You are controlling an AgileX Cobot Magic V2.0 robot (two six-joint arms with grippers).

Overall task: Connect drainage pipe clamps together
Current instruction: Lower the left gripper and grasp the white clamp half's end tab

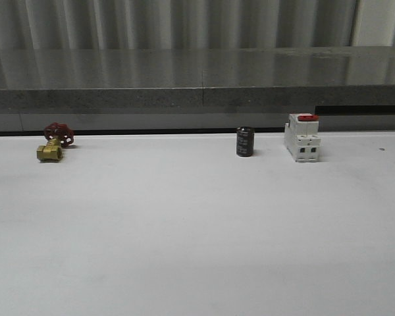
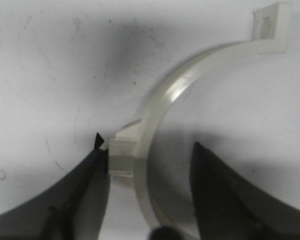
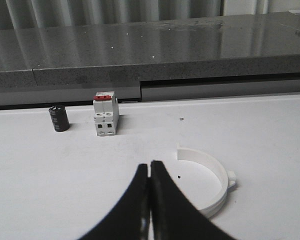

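Note:
In the left wrist view one white drainage pipe clamp (image 2: 190,75) lies flat on the white table, a curved half-ring with a square tab at its far end. My left gripper (image 2: 146,143) is open and low over it. The clamp's band and a small side tab pass between the two dark fingers, and one finger (image 2: 92,170) sits right against that tab. In the right wrist view a second white clamp (image 3: 221,176) lies on the table just beside my right gripper (image 3: 149,165), which is shut with nothing in it.
Along the table's far edge stand a brass valve with a red handwheel (image 1: 53,143), a small black cylinder (image 1: 245,141) and a white breaker with a red top (image 1: 302,137). A grey ledge (image 1: 197,79) runs behind them.

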